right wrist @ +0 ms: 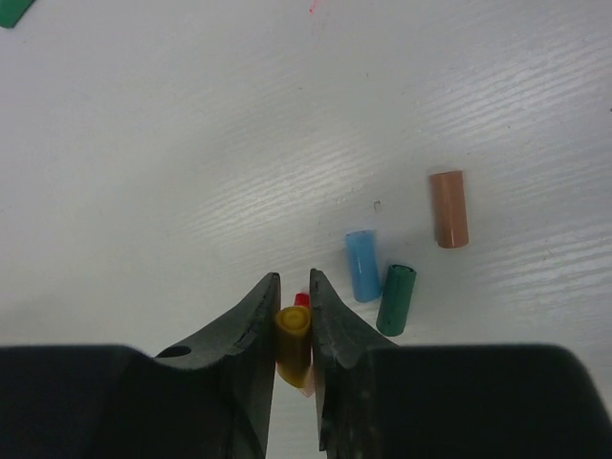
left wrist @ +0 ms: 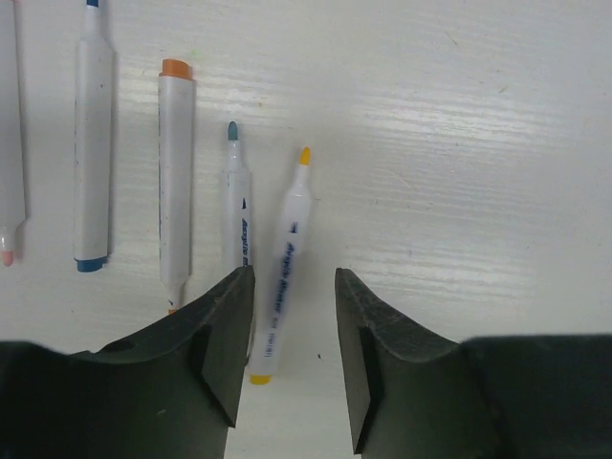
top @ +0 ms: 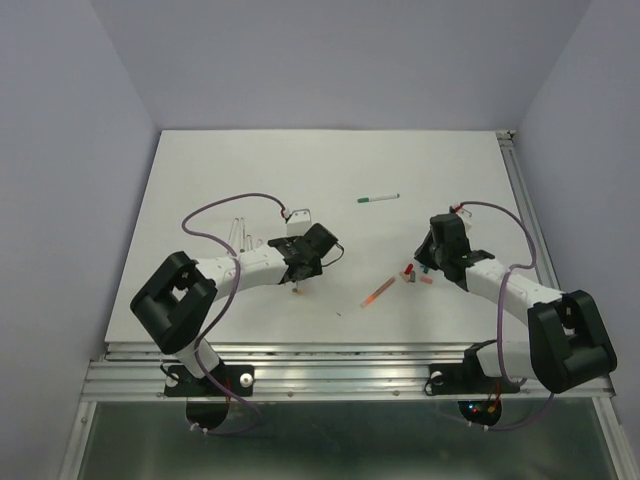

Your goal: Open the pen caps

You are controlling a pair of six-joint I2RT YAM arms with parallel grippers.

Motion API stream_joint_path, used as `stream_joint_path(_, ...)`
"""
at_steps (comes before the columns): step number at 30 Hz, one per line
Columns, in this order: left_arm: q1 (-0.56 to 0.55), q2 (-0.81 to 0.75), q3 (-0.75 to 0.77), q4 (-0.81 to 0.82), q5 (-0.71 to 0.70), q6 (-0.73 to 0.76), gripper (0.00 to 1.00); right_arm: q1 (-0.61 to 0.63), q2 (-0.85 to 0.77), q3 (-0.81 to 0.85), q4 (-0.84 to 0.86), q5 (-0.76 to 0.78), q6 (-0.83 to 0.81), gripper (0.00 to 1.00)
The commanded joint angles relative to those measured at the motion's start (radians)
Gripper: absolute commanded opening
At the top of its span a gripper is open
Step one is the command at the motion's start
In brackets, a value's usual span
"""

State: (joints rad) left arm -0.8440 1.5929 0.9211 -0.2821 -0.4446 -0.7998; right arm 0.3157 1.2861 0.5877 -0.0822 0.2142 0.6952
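My right gripper (right wrist: 290, 282) is shut on a yellow pen cap (right wrist: 293, 337), held just above the table, with a red cap (right wrist: 302, 299) showing under its tip. Loose blue (right wrist: 361, 266), green (right wrist: 396, 299) and orange-brown (right wrist: 448, 208) caps lie to its right. In the top view this gripper (top: 430, 262) sits by the cap cluster (top: 410, 272). My left gripper (left wrist: 294, 277) is open and empty, its jaws low over the butt end of an uncapped yellow-tipped pen (left wrist: 287, 239). In the top view it (top: 305, 262) is at centre-left.
Beside the yellow-tipped pen lie a grey-tipped pen (left wrist: 235, 215), an orange-ended pen (left wrist: 175, 172), a blue-ended pen (left wrist: 93, 134) and a pink-tipped one (left wrist: 8, 143). An orange pen (top: 377, 293) lies between the arms. A green-ended pen (top: 378, 198) lies farther back.
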Motion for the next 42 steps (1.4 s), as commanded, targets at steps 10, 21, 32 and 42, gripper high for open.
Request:
stream_joint_path(10,0.006,-0.028,0.061,-0.011,0.010,0.079,0.68,0.002,0.007,-0.014,-0.036,0.070,0.013,0.35)
stream_joint_path(21,0.006,-0.206,-0.021,0.185,0.153,0.214,0.99,0.002,-0.108,0.020,-0.067,0.005,-0.029,1.00)
stream_joint_path(32,0.005,-0.344,-0.120,0.248,0.170,0.205,0.99,0.000,0.037,0.277,0.006,-0.441,-0.710,1.00)
stream_joint_path(42,0.006,-0.444,-0.214,0.261,0.172,0.203,0.99,0.000,0.570,0.935,-0.381,-0.403,-1.165,1.00)
